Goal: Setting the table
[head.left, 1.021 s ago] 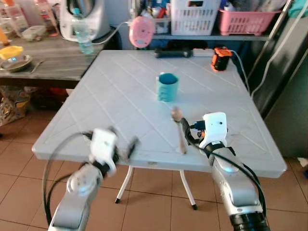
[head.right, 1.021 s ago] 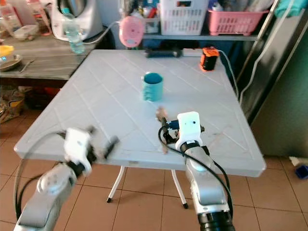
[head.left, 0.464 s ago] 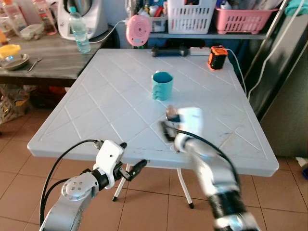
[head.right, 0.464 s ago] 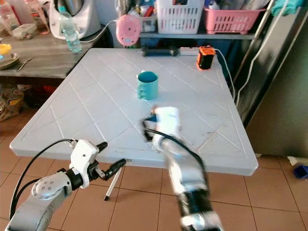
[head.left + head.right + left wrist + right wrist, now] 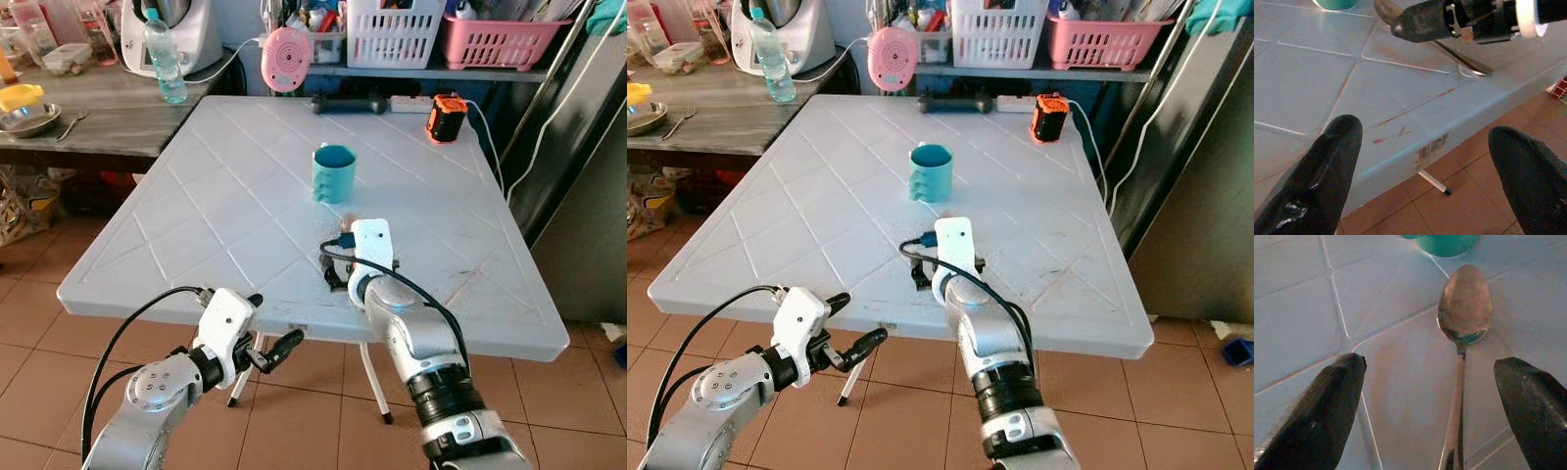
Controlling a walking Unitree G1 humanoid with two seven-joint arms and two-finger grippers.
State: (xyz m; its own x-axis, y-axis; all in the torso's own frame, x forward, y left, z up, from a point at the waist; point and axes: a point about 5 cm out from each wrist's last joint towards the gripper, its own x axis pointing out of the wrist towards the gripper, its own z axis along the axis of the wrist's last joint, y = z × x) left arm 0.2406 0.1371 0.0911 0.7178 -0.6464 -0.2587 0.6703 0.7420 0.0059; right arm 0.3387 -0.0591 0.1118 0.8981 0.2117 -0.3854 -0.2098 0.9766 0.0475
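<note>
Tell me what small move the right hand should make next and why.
Probably lower and close. The right hand sits open over the white table, its fingers straddling the spoon, which lies flat, bowl toward the teal mug. The handle runs between them, so closing should catch it.

White bench point(image 5: 196, 225) mid-frame; on it teal cup point(image 5: 334, 174) center, spoon point(image 5: 1464, 318) just below, orange-black gadget point(image 5: 446, 117) upper right.
</note>
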